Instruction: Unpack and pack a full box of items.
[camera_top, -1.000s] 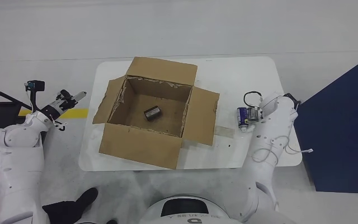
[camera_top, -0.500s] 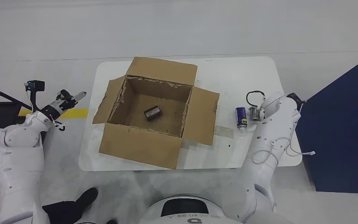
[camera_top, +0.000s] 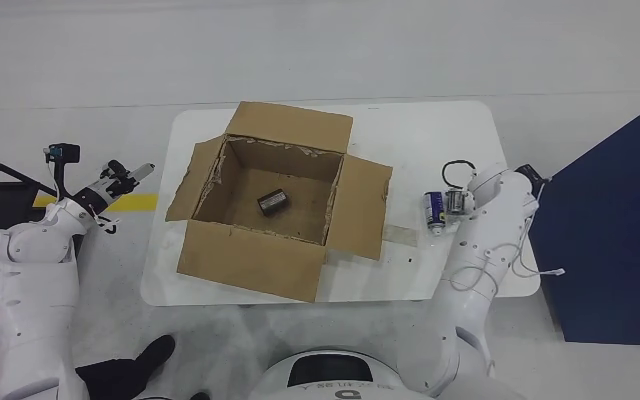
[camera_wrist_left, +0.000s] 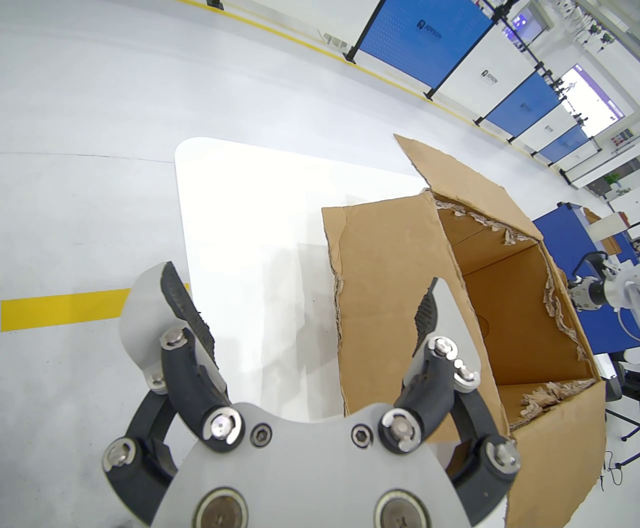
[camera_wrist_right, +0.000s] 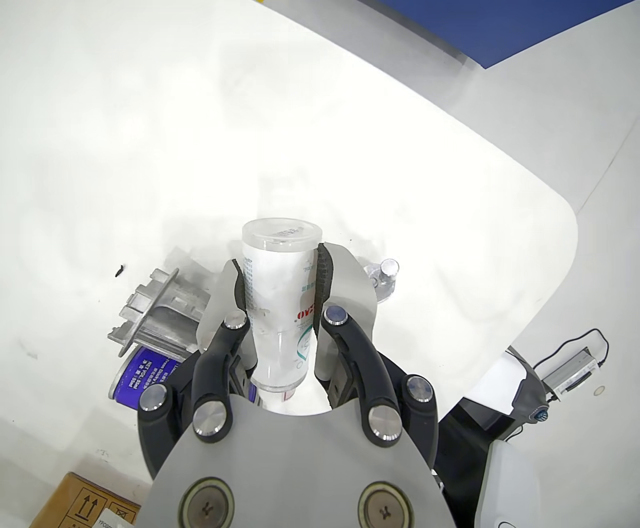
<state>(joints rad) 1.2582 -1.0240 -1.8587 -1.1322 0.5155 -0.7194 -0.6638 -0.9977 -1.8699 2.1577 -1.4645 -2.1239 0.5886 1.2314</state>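
Observation:
An open cardboard box stands mid-table with its flaps spread; a small dark item lies on its floor. My right gripper is shut on a white bottle with a clear cap, held over the table's right side beside a blue can and a grey metal part. From above, that gripper sits just right of the blue can. My left gripper is open and holds nothing, off the table's left edge, facing the box.
A small shiny metal piece lies just behind the right fingers. The white table has bare surface behind and to the right of the box. A blue panel stands on the floor to the right.
The right wrist has shifted slightly next to the blue can, and its gripper has just closed on the bottle. The left arm and the box have not moved.

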